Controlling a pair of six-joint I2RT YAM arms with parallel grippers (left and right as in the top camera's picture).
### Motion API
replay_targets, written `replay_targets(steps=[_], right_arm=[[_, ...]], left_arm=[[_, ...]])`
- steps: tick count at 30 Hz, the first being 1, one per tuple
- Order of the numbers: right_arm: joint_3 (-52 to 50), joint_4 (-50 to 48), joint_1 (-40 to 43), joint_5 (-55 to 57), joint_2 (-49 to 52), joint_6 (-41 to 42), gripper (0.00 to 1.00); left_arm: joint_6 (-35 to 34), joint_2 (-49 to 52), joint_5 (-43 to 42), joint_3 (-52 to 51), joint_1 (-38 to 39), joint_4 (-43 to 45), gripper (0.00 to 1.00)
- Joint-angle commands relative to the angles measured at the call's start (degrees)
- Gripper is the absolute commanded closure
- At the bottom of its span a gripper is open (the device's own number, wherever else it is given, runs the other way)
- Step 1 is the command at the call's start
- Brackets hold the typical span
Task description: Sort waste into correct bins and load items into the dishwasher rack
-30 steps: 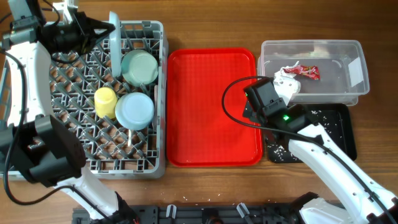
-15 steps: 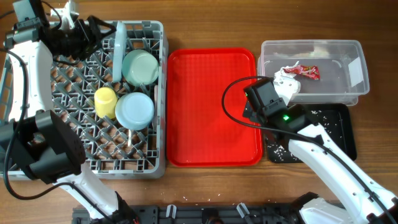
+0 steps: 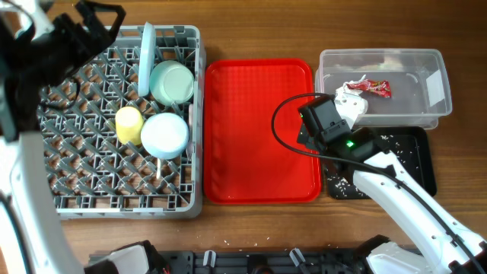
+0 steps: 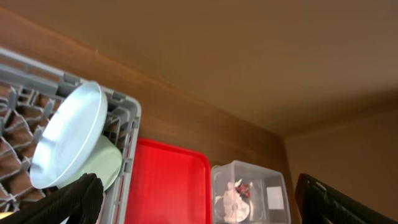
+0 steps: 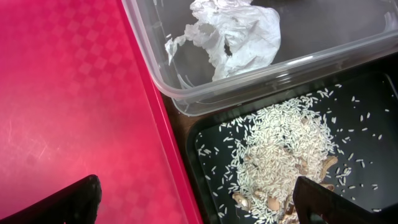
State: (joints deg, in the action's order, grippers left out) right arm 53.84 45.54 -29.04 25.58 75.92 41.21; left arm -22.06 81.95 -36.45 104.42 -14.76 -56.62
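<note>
The grey dishwasher rack (image 3: 91,167) holds the light blue plate (image 3: 144,57) standing on edge, a pale green bowl (image 3: 172,82), a pale blue bowl (image 3: 164,135) and a yellow cup (image 3: 128,124). My left gripper (image 3: 99,11) hangs open and empty high above the rack's far left corner, apart from the plate (image 4: 65,134). The paper wad (image 3: 354,99) with the red wrapper bit (image 3: 378,88) lies in the clear tub (image 3: 411,57). Rice crumbs (image 5: 280,143) lie in the black tray (image 3: 422,171). My right gripper (image 5: 196,199) is open and empty over the edge between the red tray and the black tray.
The flat red tray (image 3: 262,129) lies bare between the rack and the bins. A thin white utensil (image 3: 157,171) sticks up in the rack below the blue bowl. A black cable (image 3: 281,122) loops over the red tray's right side.
My left gripper has opened, let go of the plate and risen up and away to the left. The plate stays standing in the rack. The right arm has not moved.
</note>
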Motion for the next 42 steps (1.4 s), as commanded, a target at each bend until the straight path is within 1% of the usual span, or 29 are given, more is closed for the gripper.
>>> replay_targets(steps=[1, 5, 14, 18, 19, 20, 21, 22, 24, 26, 27, 29, 31, 33, 35, 37, 39, 42], right_arm=[[0.57, -0.11, 0.24, 0.9, 0.39, 0.92, 0.0], [0.57, -0.11, 0.24, 0.9, 0.39, 0.92, 0.0], [0.46, -0.11, 0.24, 0.9, 0.35, 0.92, 0.0], [0.39, -3.17, 0.24, 5.29, -4.2, 0.0, 0.0], [0.22, -6.01, 0.24, 5.25, -6.05, -2.64, 0.0], [-0.09, -10.71, 0.24, 4.79, -8.68, -7.08, 0.0], [-0.44, -16.72, 0.24, 3.89, -11.74, -12.5, 0.0], [-1.31, -26.01, 0.24, 2.36, -16.22, -19.96, 0.0], [-2.47, -35.85, 0.31, 0.13, -22.32, -27.69, 0.0], [-3.32, -43.06, 2.1, -5.05, -30.77, -34.67, 0.0], [-3.32, -43.78, 3.78, -8.0, -33.9, -36.2, 0.0], [-3.34, -42.16, 10.14, -14.91, -41.29, -36.98, 0.0], [-3.37, -37.31, 16.24, -18.51, -47.45, -36.89, 0.0], [-4.15, -33.2, 19.61, -19.28, -52.13, -36.96, 0.0], [-6.16, -31.95, 21.03, -19.28, -55.54, -37.2, 0.0], [-11.43, -33.79, 21.42, -19.3, -59.56, -36.61, 0.0], [-17.31, -37.09, 21.42, -19.39, -62.88, -33.99, 0.0], [-31.04, -48.0, 21.75, -19.8, -70.27, -28.94, 0.0]], left_arm=[[-1.53, -3.23, 1.84, 0.07, -0.02, -0.24, 0.0], [-1.53, -4.9, 1.84, 0.07, -0.02, -0.24, 0.0], [-1.53, -4.87, 1.84, 0.07, -0.02, -0.24, 0.0], [-1.53, -4.87, 1.84, 0.07, -0.02, -0.24, 0.0], [-1.53, -4.87, 1.84, 0.07, -0.02, -0.24, 0.0], [-1.53, -4.87, 1.84, 0.07, -0.02, -0.24, 0.0], [-1.53, -4.87, 1.84, 0.07, -0.02, -0.24, 0.0], [-1.53, -4.87, 1.84, 0.07, -0.02, -0.24, 0.0], [-1.53, -4.87, 1.84, 0.07, -0.02, -0.24, 0.0], [-1.53, -4.87, 1.84, 0.07, -0.02, -0.24, 0.0], [-1.53, -4.87, 1.84, 0.07, -0.02, -0.24, 0.0], [-1.53, -4.87, 1.84, 0.07, -0.02, -0.24, 0.0], [-1.53, -4.87, 1.84, 0.07, -0.02, -0.24, 0.0], [-1.53, -4.87, 1.84, 0.07, -0.02, -0.24, 0.0], [-1.53, -4.85, 1.84, 0.07, -0.02, -0.24, 0.0], [-1.53, -4.87, 1.84, 0.07, -0.02, -0.24, 0.0], [-1.53, -4.85, 1.84, 0.07, -0.02, -0.24, 0.0], [-1.53, -4.85, 1.84, 0.07, -0.02, -0.24, 0.0]])
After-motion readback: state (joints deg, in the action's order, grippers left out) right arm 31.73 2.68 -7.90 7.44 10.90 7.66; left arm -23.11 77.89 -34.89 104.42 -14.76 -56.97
